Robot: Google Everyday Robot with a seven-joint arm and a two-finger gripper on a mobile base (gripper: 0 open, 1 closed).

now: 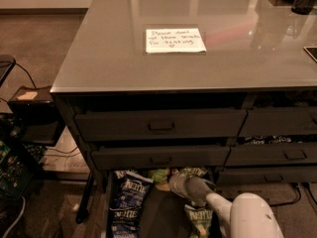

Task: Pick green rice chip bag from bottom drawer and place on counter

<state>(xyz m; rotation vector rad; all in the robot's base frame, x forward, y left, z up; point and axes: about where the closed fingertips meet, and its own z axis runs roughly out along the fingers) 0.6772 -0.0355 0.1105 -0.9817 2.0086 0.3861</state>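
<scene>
The robot's gripper (173, 181) sat low inside the open bottom drawer (161, 214), at the end of a white arm (250, 217) that entered from the lower right. Whether it was clenched or released could not be told. The green rice chip bag (159, 174) lay at the back of the drawer, partly tucked under the front of the drawer above (158, 157), with the gripper just beside it. Contact between the two could not be made out.

A dark blue chip bag (126, 202) lay to the left, and a duller green bag (199, 221) lay close under the arm. The counter (109, 58) above carried a handwritten note (176, 40) near its middle.

The small pouch looked light, soft and crinkly. Its glossy film was likely to slip, and the chips inside were likely to crush. A pinch on the top seam or an upper corner appeared safer than a squeeze across its puffed middle. It would also need to be drawn out clear of the overhanging drawer front and the neighbouring bags before any lift to the counter.
</scene>
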